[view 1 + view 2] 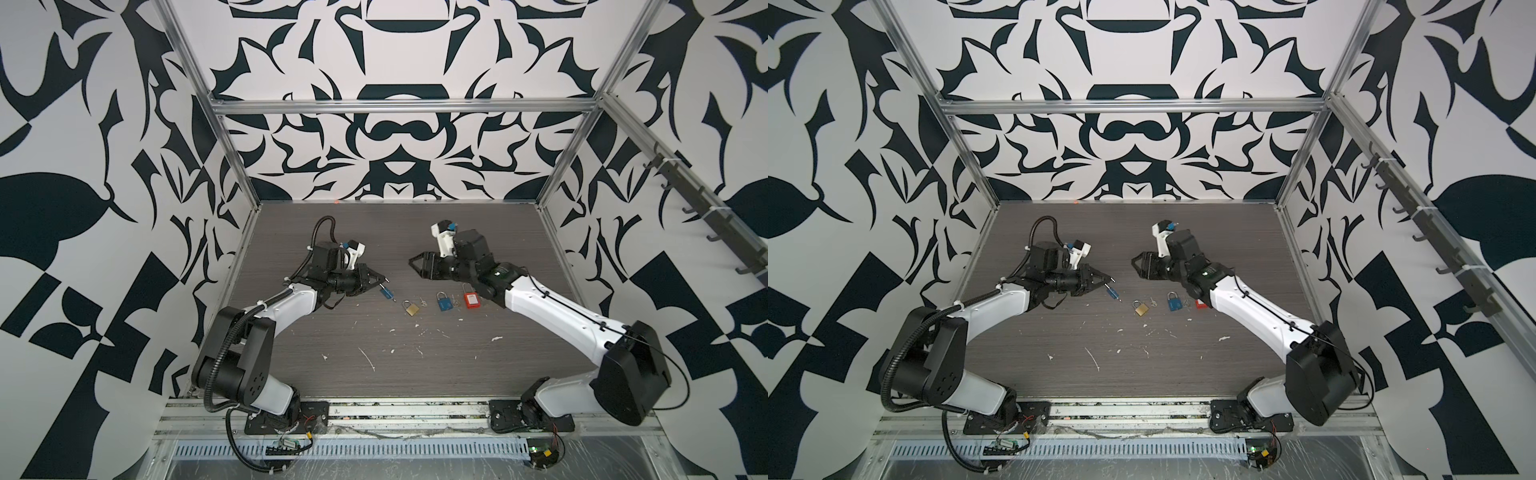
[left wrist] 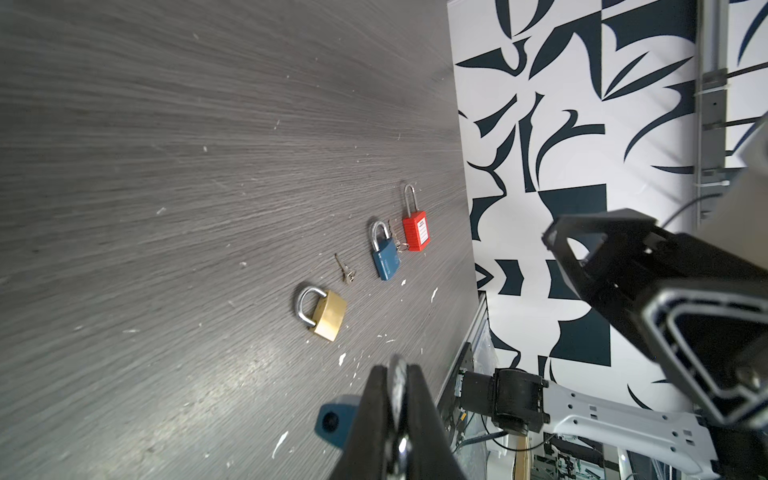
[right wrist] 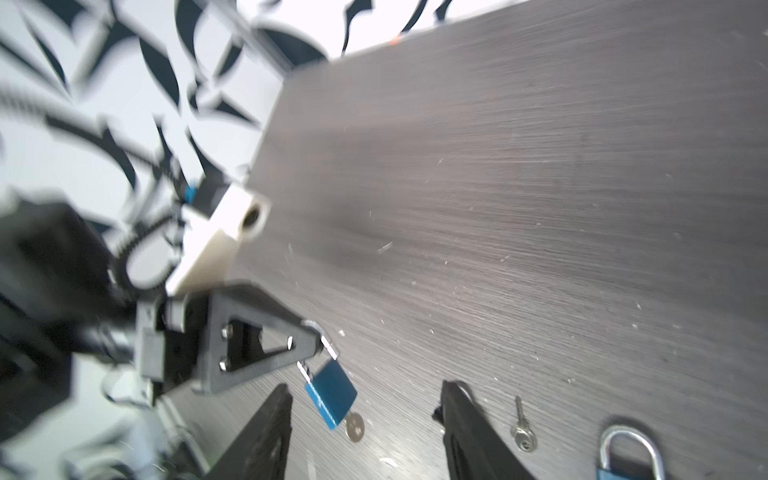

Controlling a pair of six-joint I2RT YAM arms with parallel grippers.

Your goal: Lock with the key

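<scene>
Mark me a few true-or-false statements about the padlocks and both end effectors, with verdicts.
1. The left end effector clamps the metal shackle of a small blue padlock. True.
2. A silver key sticks in that padlock's base. True.
3. The right end effector holds the red plastic padlock. False: it is open and empty, and the red plastic padlock lies on the grey wood-grain table.
4. Only two padlocks lie on the table. False: three do, a brass padlock, a second blue padlock and the red one.

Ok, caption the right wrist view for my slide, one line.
Left gripper holds a small blue padlock by its shackle, key in its base, in front of the open right gripper.
</scene>
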